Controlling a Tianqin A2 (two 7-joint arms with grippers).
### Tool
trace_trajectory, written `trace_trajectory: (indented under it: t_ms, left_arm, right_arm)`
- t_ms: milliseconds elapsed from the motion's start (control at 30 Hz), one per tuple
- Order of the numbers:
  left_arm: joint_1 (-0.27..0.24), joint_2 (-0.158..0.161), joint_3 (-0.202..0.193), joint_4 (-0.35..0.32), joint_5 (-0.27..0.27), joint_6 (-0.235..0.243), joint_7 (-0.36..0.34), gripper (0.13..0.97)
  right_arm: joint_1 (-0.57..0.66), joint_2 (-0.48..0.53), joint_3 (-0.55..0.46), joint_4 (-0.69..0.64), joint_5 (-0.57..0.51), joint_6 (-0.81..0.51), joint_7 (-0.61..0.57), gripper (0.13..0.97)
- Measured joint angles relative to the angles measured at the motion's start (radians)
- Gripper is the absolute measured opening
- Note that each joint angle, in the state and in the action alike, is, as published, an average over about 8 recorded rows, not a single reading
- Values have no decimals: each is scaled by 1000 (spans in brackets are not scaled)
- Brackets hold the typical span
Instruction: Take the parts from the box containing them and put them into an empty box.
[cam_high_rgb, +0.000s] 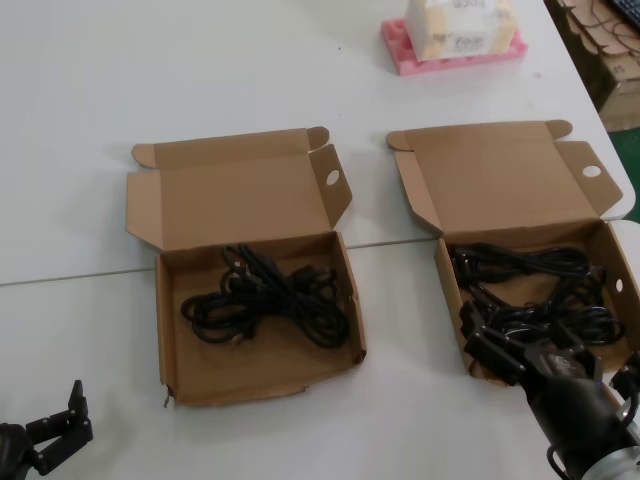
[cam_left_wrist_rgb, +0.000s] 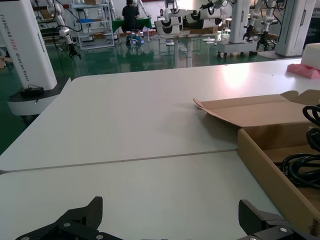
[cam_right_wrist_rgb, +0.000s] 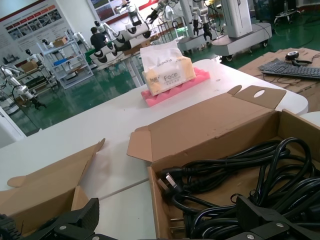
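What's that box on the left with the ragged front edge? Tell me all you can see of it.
The left box is a shallow brown cardboard mailer lying flat on the white table, lid folded back, a round-holed flap at the lid's side. Its front wall is wavy, with a small tear at one corner. A tangled bunch of black cables already lies inside. Neither gripper touches it.

Two open cardboard boxes sit side by side on the white table (cam_high_rgb: 120, 80), each holding black cables. The right gripper (cam_high_rgb: 500, 352) hovers at the right box (cam_high_rgb: 520, 185), seemingly open; the left gripper (cam_high_rgb: 62, 420) rests apart near the table's front-left corner
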Motion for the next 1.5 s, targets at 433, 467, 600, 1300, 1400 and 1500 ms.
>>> trace_trajectory:
  t_ms: [433, 467, 600, 1300, 1400, 1500]
  left_arm:
    - [0, 0, 0, 0, 0, 0, 0, 966]
    - [0, 0, 0, 0, 0, 0, 0, 966]
    - [0, 0, 0, 0, 0, 0, 0, 966]
    - [0, 0, 0, 0, 0, 0, 0, 966]
    - [0, 0, 0, 0, 0, 0, 0, 966]
    - [0, 0, 0, 0, 0, 0, 0, 966]
  right_arm:
    - [0, 0, 0, 0, 0, 0, 0, 966]
    - [0, 0, 0, 0, 0, 0, 0, 966]
    - [0, 0, 0, 0, 0, 0, 0, 966]
    - [0, 0, 0, 0, 0, 0, 0, 966]
    - [0, 0, 0, 0, 0, 0, 0, 966]
    - [0, 0, 0, 0, 0, 0, 0, 966]
